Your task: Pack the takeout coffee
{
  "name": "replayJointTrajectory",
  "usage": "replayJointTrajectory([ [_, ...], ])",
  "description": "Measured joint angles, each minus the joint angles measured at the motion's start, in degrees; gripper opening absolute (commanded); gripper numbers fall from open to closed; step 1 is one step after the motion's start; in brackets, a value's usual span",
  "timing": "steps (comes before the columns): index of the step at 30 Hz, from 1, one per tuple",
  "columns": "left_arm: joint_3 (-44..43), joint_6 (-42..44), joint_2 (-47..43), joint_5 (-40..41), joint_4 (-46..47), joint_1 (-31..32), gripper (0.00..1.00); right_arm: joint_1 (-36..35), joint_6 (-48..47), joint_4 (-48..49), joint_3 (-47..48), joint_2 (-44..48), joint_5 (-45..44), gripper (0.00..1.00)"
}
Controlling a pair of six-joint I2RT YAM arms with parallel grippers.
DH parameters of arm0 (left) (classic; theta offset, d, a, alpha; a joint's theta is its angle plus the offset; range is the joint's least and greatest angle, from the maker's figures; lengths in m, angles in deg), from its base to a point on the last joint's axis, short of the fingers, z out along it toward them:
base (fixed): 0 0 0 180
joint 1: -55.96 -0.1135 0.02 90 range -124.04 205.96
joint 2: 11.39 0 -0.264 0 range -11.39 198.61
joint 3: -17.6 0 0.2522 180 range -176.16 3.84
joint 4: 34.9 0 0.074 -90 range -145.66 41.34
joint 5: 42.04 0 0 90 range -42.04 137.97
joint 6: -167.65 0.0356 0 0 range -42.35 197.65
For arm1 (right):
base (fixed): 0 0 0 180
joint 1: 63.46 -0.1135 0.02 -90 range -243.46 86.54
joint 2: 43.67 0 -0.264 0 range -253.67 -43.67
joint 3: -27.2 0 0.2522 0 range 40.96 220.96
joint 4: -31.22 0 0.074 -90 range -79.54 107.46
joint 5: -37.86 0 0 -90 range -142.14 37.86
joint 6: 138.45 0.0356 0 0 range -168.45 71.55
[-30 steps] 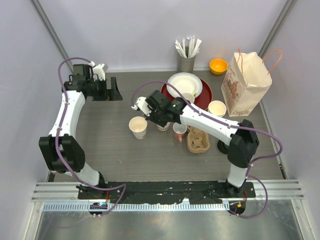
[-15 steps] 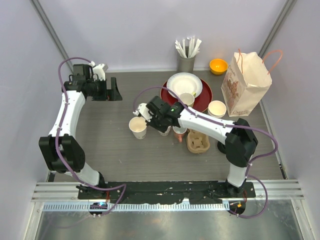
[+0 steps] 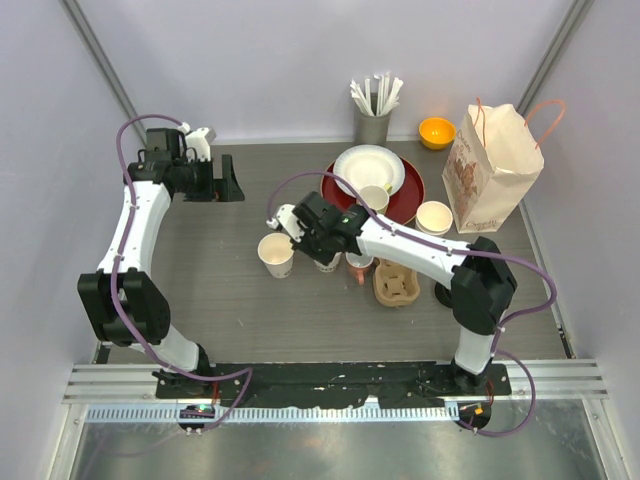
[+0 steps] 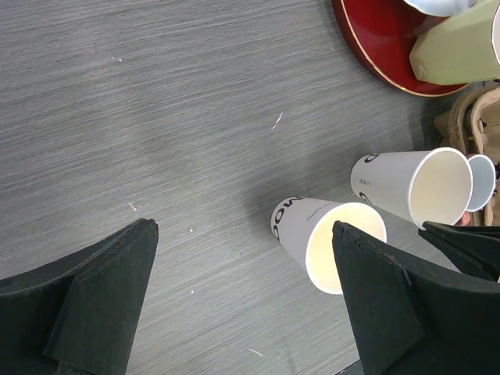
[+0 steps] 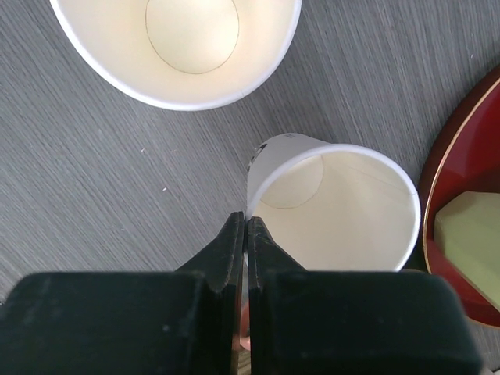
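Two cream-white paper cups stand open with no lids in view. One cup (image 3: 276, 252) stands free on the table and shows at the top of the right wrist view (image 5: 180, 47). My right gripper (image 3: 316, 244) (image 5: 246, 226) is shut on the near rim of the other cup (image 5: 336, 211), one finger inside the wall and one outside. That cup is mostly hidden under the gripper in the top view. My left gripper (image 3: 228, 178) (image 4: 244, 228) is open and empty at the far left, well away from both cups (image 4: 328, 234) (image 4: 414, 187).
A cardboard cup carrier (image 3: 396, 282) lies right of the cups, beside a pink-handled mug (image 3: 358, 264). A red plate (image 3: 410, 195) holds a white plate (image 3: 368, 165) and a pale green mug (image 3: 376, 197). A paper bag (image 3: 490, 170), orange bowl (image 3: 437, 131) and straw holder (image 3: 372, 120) stand behind.
My right wrist has shifted slightly toward the near side over the second cup. The left arm and the free cup have not moved.
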Motion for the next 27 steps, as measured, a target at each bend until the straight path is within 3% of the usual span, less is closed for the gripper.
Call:
replayJointTrajectory([
  [15,0.0,0.0,0.0,0.0,0.0,0.0,0.98,-0.9,1.3,-0.8,-0.3,2.1,1.9,0.02],
  [18,0.0,0.0,0.0,0.0,0.0,0.0,0.98,-1.0,1.3,-0.8,-0.5,2.1,1.9,0.08],
  [22,0.0,0.0,0.0,0.0,0.0,0.0,0.98,-1.1,1.5,-0.9,-0.9,2.1,1.9,0.34],
  [27,0.0,0.0,0.0,0.0,0.0,0.0,0.99,-1.7,1.7,-1.0,-1.0,2.1,1.9,0.45],
])
